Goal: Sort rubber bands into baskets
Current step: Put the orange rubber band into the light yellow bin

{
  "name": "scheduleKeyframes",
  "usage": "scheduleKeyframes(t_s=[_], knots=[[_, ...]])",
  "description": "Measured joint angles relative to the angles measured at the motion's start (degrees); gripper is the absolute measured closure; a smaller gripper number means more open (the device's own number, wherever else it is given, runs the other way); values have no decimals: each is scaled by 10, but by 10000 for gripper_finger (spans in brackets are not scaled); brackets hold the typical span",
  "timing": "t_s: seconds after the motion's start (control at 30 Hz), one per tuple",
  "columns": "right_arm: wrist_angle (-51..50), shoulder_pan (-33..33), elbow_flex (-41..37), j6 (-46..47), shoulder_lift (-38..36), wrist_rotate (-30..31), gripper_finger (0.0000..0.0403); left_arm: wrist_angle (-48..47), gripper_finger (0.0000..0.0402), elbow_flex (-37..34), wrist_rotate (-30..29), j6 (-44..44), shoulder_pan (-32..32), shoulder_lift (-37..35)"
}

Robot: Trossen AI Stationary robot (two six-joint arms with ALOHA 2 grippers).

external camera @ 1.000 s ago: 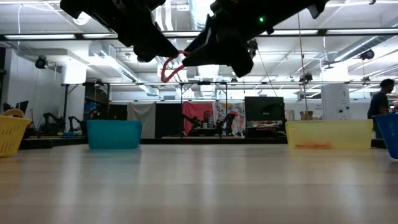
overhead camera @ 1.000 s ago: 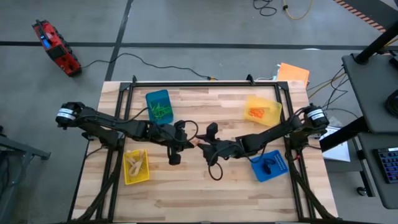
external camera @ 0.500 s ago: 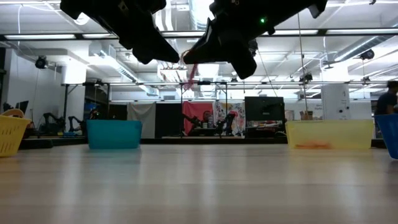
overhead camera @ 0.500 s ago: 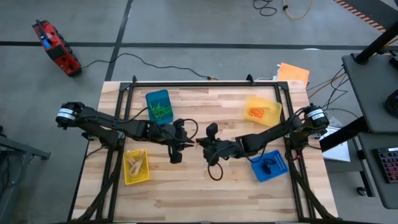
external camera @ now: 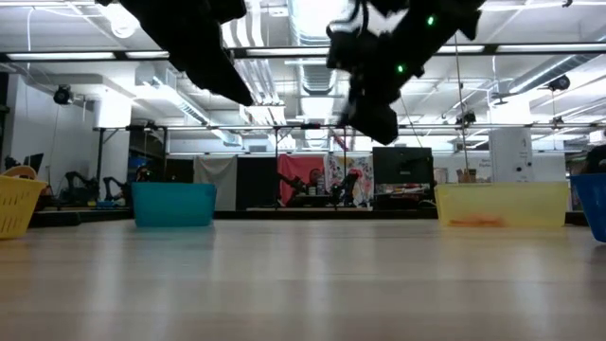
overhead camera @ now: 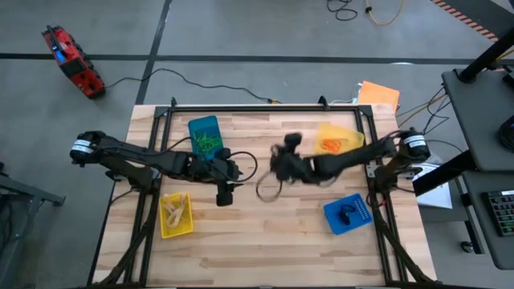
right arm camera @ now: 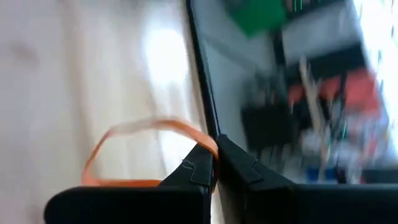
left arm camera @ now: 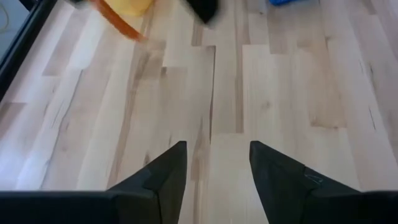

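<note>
My right gripper (right arm camera: 214, 163) is shut on an orange rubber band (right arm camera: 134, 134) above the table's middle (overhead camera: 275, 166), left of the yellow basket (overhead camera: 337, 142) that holds orange bands. My left gripper (left arm camera: 214, 152) is open and empty over bare wood (overhead camera: 238, 171). In its wrist view the orange band (left arm camera: 118, 22) shows farther off. A blue basket (overhead camera: 205, 138) holds green bands, a yellow basket (overhead camera: 176, 214) tan ones, and a blue basket (overhead camera: 347, 213) black ones. My right gripper pinches a short stretch of the orange band's loop (right arm camera: 208, 144) between its two shut fingers. The rest of the loop stands out beyond the fingertips, slack and open. The band is lifted clear of the table.
A dark frame (overhead camera: 265, 107) runs along the table's far edge and sides. A black cable loop (overhead camera: 265, 189) hangs from my right wrist. An orange sheet (overhead camera: 379, 94) lies beyond the far right corner. In the low view the baskets (external camera: 173, 204) (external camera: 502, 204) stand along the far side.
My right gripper has drawn away from my left gripper, going toward the far edge and right toward the yellow basket with orange bands, turning as it went. The orange band, which hung between the two grippers, has gone with it. My left gripper has stayed near the middle.
</note>
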Motion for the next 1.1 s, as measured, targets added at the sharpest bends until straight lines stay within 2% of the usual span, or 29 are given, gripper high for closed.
scheduleKeyframes(t_s=[0.13,0.23,0.37,0.47,0.57,0.97,1.1], knots=[[-131,-85,0,152,-31,-1,394,-7,244,7,0,0,0,0],[-244,-147,0,307,-56,-4,394,-8,244,7,0,0,0,0],[-406,-217,0,492,-87,-61,394,-9,244,4,0,0,0,1],[-492,-245,0,584,-102,-67,394,-8,244,3,0,0,0,1],[-525,-262,0,626,-113,-68,394,-6,244,3,-1,0,0,1],[-535,-289,-4,636,-116,-82,394,-6,244,3,-1,0,0,1],[-535,-290,-9,649,-115,-111,381,-7,245,3,-2,0,0,1]])
